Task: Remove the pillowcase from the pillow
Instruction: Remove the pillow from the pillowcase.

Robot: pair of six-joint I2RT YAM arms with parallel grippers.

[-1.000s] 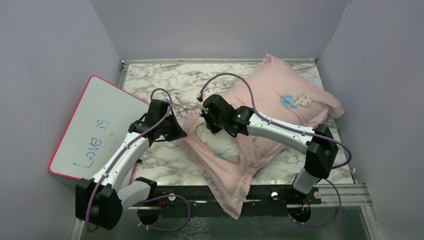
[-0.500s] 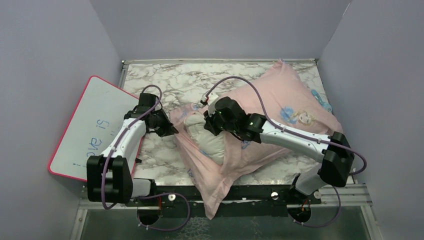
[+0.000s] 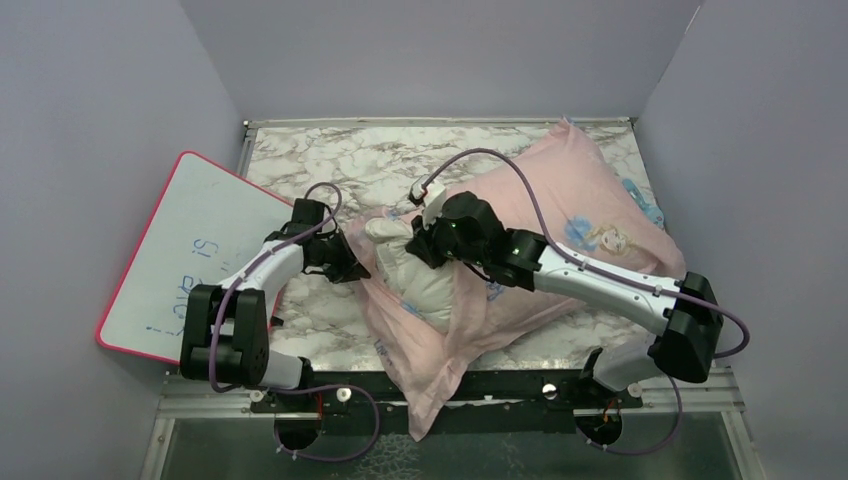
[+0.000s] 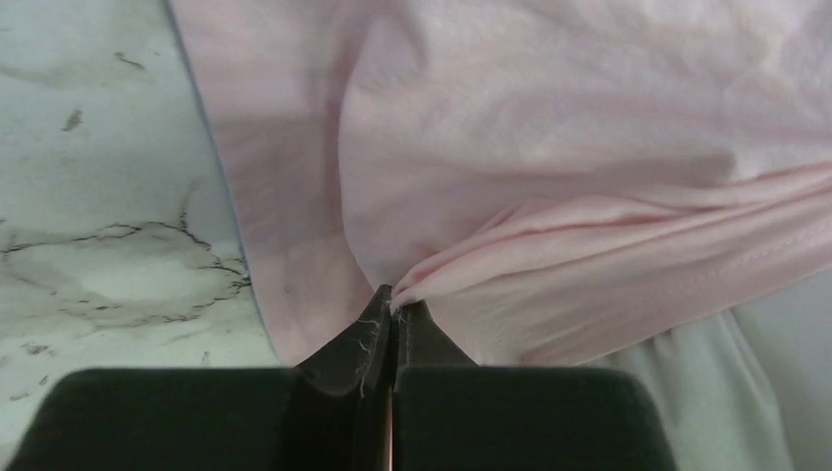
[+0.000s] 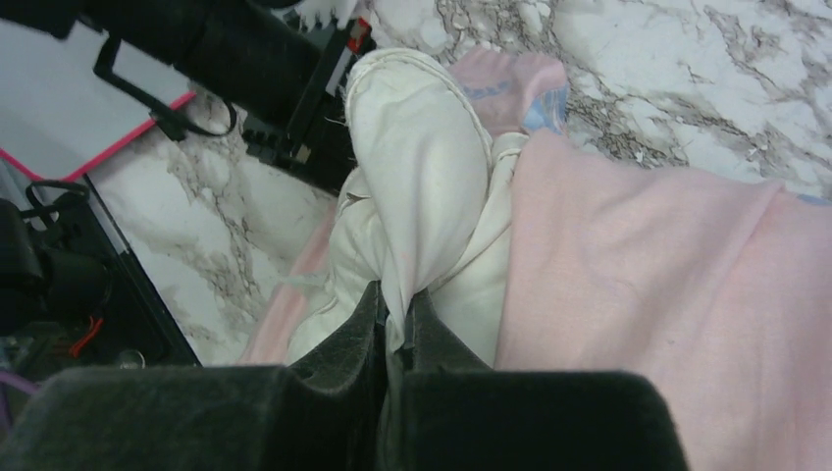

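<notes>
Table [image 3: 330, 160]: you're working on marble, with the pillowcase sprawling across its right half.
Pillowcase [image 3: 590, 185]: it's lying pink side up, covering most of the pillow, its mouth gaping to the left.
Pillow [image 3: 418, 280]: one white end is poking out there.
Right gripper [image 5: 395, 299]: you're clamping a fold of pillow.
Left gripper [image 4: 392, 312]: you're pinching the pillowcase hem tight.
Risk: that hem pinch is looking thin; pull apart hard and it could slip free, or the pillow fold could.
</notes>
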